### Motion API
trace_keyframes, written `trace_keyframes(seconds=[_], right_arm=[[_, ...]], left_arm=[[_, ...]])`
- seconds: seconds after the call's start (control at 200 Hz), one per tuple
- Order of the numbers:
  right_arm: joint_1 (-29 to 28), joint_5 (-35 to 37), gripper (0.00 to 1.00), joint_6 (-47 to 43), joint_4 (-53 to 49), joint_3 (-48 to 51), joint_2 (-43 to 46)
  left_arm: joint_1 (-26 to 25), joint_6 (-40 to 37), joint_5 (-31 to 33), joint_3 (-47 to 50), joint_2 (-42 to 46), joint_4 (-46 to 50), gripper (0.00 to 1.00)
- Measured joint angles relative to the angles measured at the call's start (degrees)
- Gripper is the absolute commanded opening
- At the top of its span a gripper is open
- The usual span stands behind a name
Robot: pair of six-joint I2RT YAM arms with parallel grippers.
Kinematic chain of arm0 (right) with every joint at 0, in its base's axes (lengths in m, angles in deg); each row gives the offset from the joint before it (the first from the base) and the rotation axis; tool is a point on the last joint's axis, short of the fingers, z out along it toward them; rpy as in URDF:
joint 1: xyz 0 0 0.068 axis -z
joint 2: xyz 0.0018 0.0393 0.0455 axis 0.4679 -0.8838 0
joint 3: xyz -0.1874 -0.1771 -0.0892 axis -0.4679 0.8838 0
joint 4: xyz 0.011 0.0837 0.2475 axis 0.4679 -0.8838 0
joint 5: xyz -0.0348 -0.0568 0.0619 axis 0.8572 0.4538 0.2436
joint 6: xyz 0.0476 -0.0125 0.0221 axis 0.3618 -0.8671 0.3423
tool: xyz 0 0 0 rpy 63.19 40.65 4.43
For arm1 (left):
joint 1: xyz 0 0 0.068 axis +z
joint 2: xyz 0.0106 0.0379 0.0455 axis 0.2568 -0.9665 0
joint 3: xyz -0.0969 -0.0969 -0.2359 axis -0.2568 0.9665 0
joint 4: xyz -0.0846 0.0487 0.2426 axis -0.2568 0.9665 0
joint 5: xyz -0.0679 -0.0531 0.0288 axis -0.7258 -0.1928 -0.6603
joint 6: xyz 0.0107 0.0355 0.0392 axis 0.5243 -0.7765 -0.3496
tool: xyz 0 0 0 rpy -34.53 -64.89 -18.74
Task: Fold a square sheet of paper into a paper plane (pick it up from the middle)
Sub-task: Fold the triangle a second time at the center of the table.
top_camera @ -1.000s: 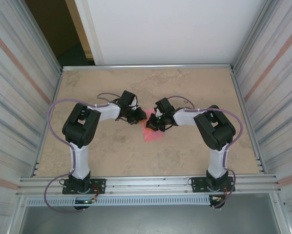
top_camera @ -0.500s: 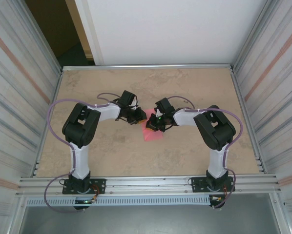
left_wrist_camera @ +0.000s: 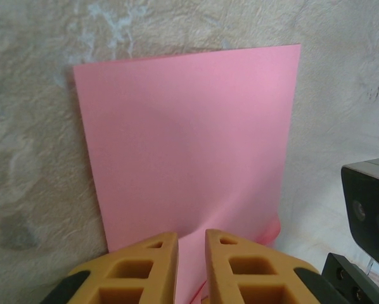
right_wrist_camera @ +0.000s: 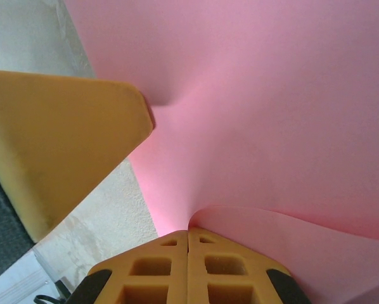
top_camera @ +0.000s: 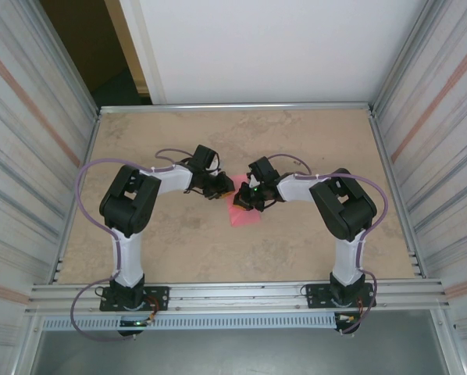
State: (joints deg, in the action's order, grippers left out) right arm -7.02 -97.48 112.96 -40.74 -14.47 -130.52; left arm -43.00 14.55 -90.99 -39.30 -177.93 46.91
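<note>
- One pink sheet of paper (top_camera: 244,215) lies mostly flat in the middle of the table (top_camera: 311,141).
- It stretches from both pincers toward the arms' bases, its far edge beneath them.
- Right pincer (right_wrist_camera: 188,231): clamped together on a raised lip of that edge.
- Left pincer (left_wrist_camera: 191,234): fingers narrowly apart, tips on the sheet.
- We count one sheet and two pincers.

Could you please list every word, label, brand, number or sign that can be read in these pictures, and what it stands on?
None: no text can be read in these pictures.
The square sheet of paper is plain pink, the yellow fingers bear no marking, and the table and the metal walls carry no label.
</note>
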Motion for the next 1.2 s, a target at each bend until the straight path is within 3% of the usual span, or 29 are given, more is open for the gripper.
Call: trace_keyframes(seconds=[0.251, 0.466, 0.571, 1.022, 1.198], right_arm=[[0.0, -0.3, 0.15, 0.1, 0.2, -0.1, -0.2], [-0.3, -1.0, 0.35, 0.9, 0.5, -1.1, -0.3], [-0.3, -1.4, 0.37, 1.0, 0.7, -1.3, -0.3], [-0.3, -1.5, 0.34, 1.0, 1.2, -1.0, -0.3], [-0.2, -1.5, 0.24, 0.8, 1.8, -0.5, -0.2]], left_arm=[[3.5, 0.0, 1.2, 0.0, 2.4, 2.1, 0.25], [7.4, 0.0, 2.5, 1.2, 7.5, 2.4, 0.26], [7.9, 0.0, 3.0, 3.4, 9.2, 2.5, 0.27], [7.7, 0.0, 1.2, 15.4, 16.9, -4.3, 0.26], [5.6, 0.2, 0.6, 18.6, 19.2, -8.2, 0.27]])
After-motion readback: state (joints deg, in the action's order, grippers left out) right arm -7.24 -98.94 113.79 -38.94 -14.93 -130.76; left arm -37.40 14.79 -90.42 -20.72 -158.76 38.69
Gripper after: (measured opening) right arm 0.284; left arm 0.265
